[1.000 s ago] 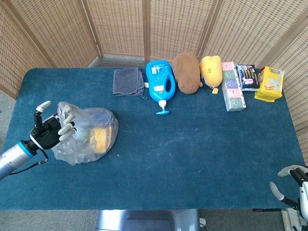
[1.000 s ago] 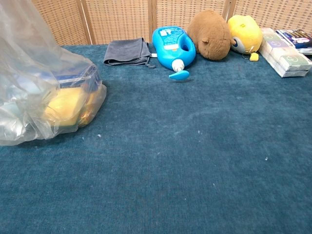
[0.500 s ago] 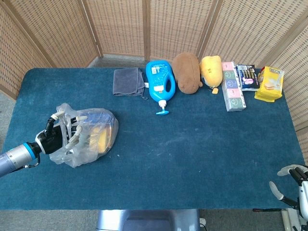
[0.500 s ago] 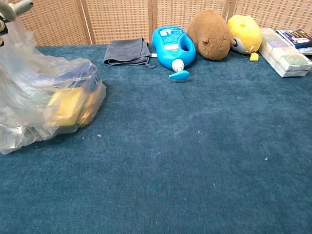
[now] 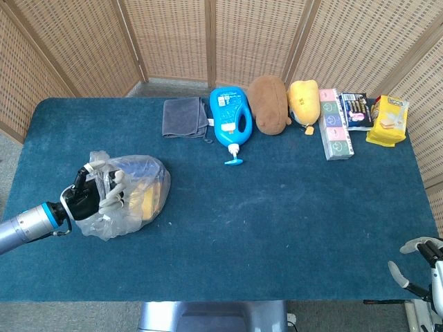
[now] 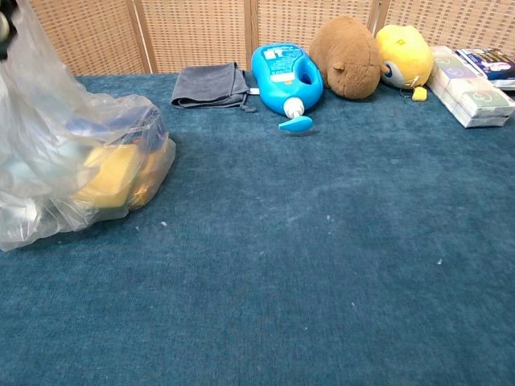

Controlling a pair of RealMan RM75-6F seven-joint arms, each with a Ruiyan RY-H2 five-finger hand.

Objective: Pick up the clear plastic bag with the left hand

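Gripping the gathered upper folds of the clear plastic bag [image 5: 131, 194], the left hand [image 5: 93, 196] has its fingers curled into the film at the bag's left side, near the left edge of the blue-carpeted worktop [image 5: 277, 207]; the chest view shows the bag's base resting on the worktop, with yellow and blue contents visible through the film, the contents themselves not identifiable. The right hand [image 5: 419, 266] appears only in part at the lower right corner of the head view, over the worktop's near right corner, with pale fingers apart and nothing in them. Along the far edge of the worktop, from left to right, lie a folded grey cloth [image 5: 185, 117], a blue detergent bottle [image 5: 230, 117] lying flat with its pump nozzle pointing toward the robot, a brown plush toy [image 5: 269, 104] touching a yellow plush toy [image 5: 303, 102], a long box of tissue packs [image 5: 333, 124], a dark packet [image 5: 356, 111] and a yellow packet [image 5: 388, 120]. A woven wicker screen [image 5: 208, 38] stands behind the worktop
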